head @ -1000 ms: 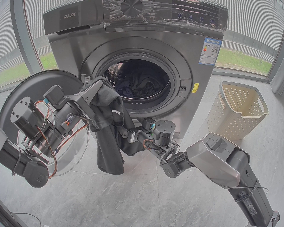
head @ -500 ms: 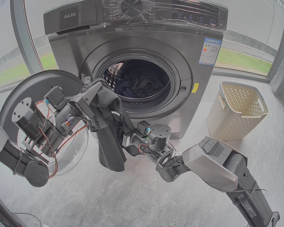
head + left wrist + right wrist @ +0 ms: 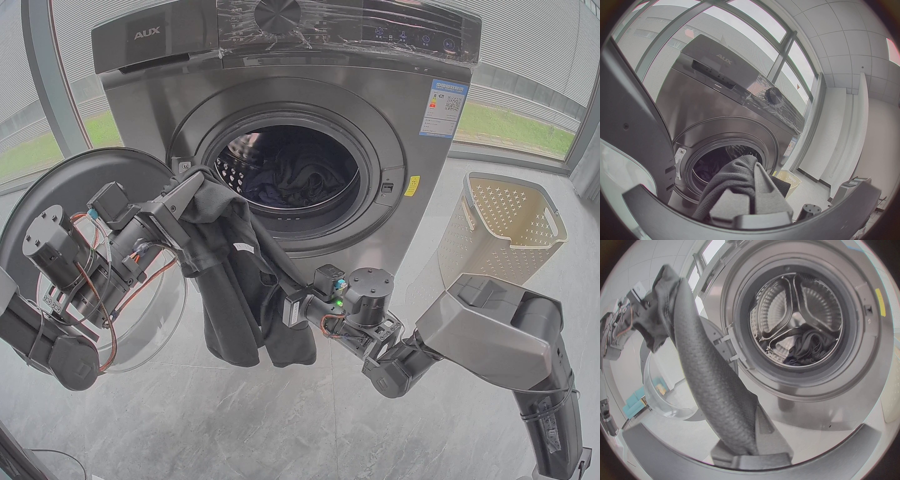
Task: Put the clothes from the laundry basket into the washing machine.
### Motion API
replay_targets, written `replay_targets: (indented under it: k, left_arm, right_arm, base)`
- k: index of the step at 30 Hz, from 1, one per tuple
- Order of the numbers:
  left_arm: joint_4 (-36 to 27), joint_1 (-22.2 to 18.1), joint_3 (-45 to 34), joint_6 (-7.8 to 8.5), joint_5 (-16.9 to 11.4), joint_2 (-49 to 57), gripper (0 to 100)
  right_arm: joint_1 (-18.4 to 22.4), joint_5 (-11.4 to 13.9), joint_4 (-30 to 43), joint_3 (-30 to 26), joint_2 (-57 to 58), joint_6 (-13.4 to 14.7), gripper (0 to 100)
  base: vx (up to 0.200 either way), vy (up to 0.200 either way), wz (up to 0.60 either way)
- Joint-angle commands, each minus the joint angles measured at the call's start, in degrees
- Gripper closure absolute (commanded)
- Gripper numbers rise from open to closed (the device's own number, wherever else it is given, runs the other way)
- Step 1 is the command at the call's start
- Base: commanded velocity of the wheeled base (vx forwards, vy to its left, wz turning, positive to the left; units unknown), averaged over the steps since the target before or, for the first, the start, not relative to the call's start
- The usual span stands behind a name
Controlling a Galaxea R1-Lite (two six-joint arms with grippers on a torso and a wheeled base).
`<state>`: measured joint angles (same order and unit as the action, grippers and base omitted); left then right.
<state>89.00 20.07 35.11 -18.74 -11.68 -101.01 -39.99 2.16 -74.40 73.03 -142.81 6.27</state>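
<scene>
A dark grey garment (image 3: 228, 250) hangs in front of the washing machine (image 3: 406, 119), below and left of its open drum (image 3: 287, 165). My left gripper (image 3: 190, 190) is shut on the garment's top edge, level with the drum's left rim. My right gripper (image 3: 282, 309) is shut on a lower fold, under the drum's opening. In the left wrist view the cloth (image 3: 734, 178) bunches between that gripper's (image 3: 753, 200) fingers. In the right wrist view it (image 3: 709, 374) runs taut up from my right gripper (image 3: 753, 446). Dark clothes (image 3: 809, 347) lie inside the drum.
The round door (image 3: 69, 187) stands swung open at the left, behind my left arm. A cream laundry basket (image 3: 500, 231) stands on the floor to the right of the machine, nothing showing inside it. Grey tiled floor lies in front.
My right gripper went left, then swung right and lower, and has just closed on the lower fold; the garment now hangs in two lobes. My left gripper shifted slightly left, still holding.
</scene>
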Motion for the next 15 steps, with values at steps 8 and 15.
replay_targets:
  k: [8, 15]
  left_arm:
    - [0.2, 0.9, -0.4, 0.1, -0.1, 0.7, 100]
    - [0.3, 1.0, 0.0, 0.1, 0.3, 0.8, 100]
  right_arm:
    - [0.5, 0.4, 0.0, -3.8, 3.7, -1.1, 0]
    - [-0.9, 0.4, 0.3, -11.8, 4.3, -2.0, 0]
  base:
    - [0.0, 0.0, 0.0]
    - [0.0, 0.0, 0.0]
